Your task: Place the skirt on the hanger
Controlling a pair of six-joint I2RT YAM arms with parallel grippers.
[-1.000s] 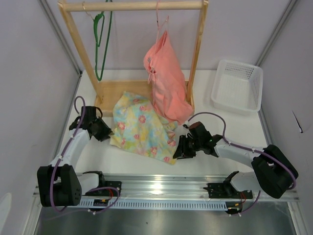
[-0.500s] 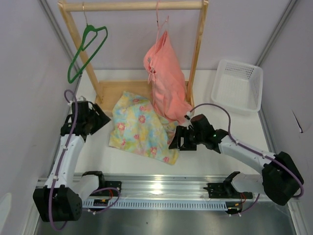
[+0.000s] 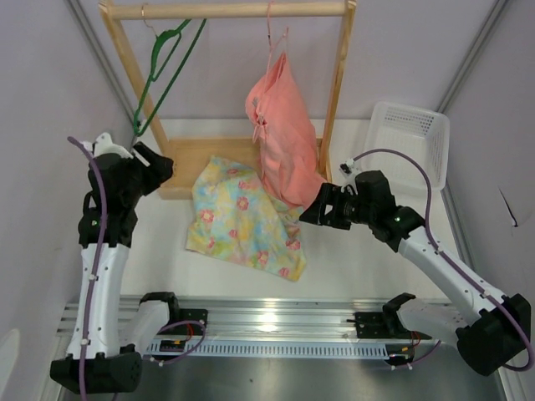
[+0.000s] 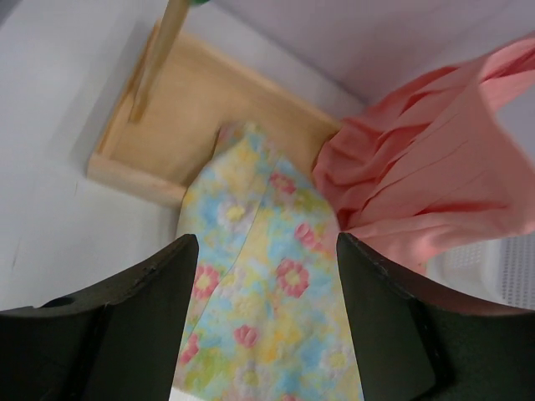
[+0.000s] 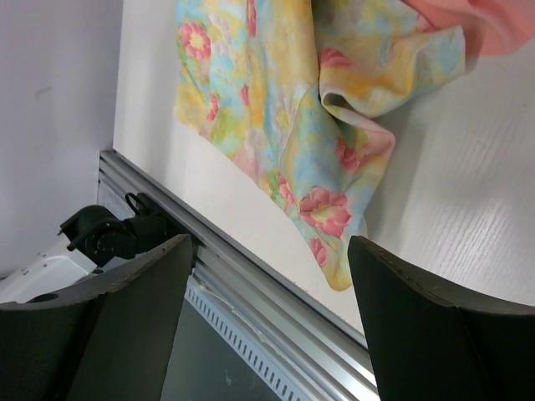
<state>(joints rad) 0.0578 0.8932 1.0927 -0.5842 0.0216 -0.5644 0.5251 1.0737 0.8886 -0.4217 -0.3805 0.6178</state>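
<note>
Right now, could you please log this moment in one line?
floral pastel cloth skirt: lying unheld | dark green plastic hanger: on wooden rail | left tool: open | right tool: open

Robot lab — plain walled booth (image 3: 42,100), aluminium rail (image 3: 276,322)

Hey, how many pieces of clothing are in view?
2. The floral skirt lies spread on the table before the wooden rack; the salmon-pink garment hangs from that rack, its bottom overlapping the skirt's right corner in the top view. None seems hidden.

Left gripper (image 3: 157,164), right gripper (image 3: 313,211) higher, open.
</note>
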